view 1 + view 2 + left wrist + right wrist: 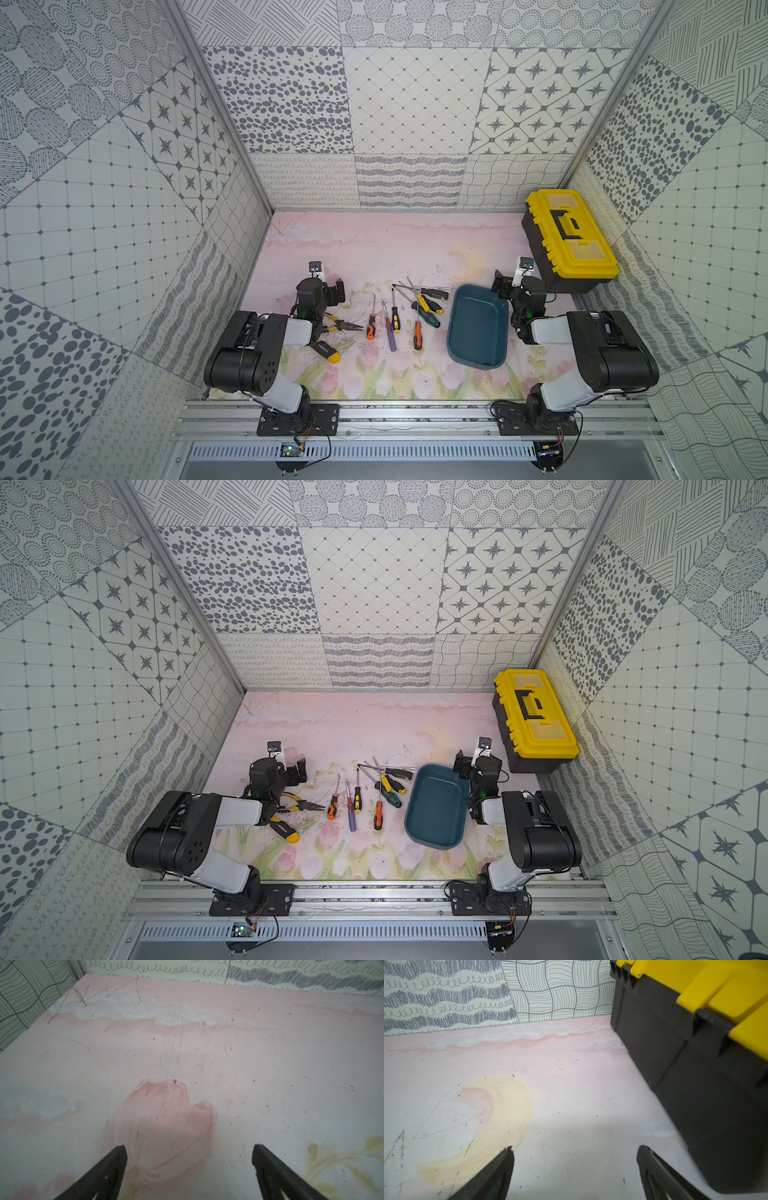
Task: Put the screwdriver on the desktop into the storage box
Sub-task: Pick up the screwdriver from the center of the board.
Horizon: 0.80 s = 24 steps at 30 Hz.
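Several screwdrivers lie on the pink desktop (374, 249) between the arms in both top views, among them an orange-and-black one (371, 322) (332, 806), a purple one (390, 332) and an orange one (417, 334). Right of them sits the teal storage box (478, 328) (436, 806), with nothing in it. My left gripper (328, 289) (190, 1147) hangs open over a printed tulip, left of the screwdrivers. My right gripper (513, 282) (575, 1149) is open over bare desktop (571, 1088), behind the box. The wrist views show no screwdriver.
A black toolbox with a yellow lid (569, 241) (695, 1053) stands at the back right, close to my right gripper. Yellow-handled pliers (338, 326) and a black-and-yellow tool (326, 351) lie by the left arm. Patterned walls enclose three sides.
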Tool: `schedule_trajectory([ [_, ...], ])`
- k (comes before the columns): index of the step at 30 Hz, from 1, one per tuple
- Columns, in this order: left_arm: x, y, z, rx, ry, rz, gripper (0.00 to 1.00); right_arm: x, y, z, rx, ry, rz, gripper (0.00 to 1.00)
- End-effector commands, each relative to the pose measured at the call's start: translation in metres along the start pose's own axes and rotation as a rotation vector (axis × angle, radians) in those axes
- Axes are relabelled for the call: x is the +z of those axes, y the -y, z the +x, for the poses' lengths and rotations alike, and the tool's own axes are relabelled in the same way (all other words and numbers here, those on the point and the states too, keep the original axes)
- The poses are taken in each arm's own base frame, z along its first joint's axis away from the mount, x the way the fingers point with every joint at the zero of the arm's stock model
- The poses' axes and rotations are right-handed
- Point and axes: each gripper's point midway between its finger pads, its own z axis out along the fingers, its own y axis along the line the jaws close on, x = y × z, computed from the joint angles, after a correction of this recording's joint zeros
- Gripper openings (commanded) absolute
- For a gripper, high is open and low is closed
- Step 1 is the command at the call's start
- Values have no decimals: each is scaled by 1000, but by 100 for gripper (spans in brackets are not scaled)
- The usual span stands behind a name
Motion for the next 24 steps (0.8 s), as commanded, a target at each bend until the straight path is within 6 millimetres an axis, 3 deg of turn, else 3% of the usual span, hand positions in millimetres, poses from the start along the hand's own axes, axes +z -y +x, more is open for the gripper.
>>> schedule_trajectory([
  [1, 1, 0, -15, -16, 56, 6, 99, 1, -3, -17, 0, 50, -1, 97],
  [15, 0, -1, -16, -11, 61, 5, 99, 1, -2, -17, 1, 51, 0, 97],
  [19, -7, 0, -27, -8, 26, 7, 99, -13, 7, -38, 25, 81, 46, 97],
  [24, -24, -1, -59, -11, 37, 1, 99, -52, 25, -77, 144, 176, 113, 97],
])
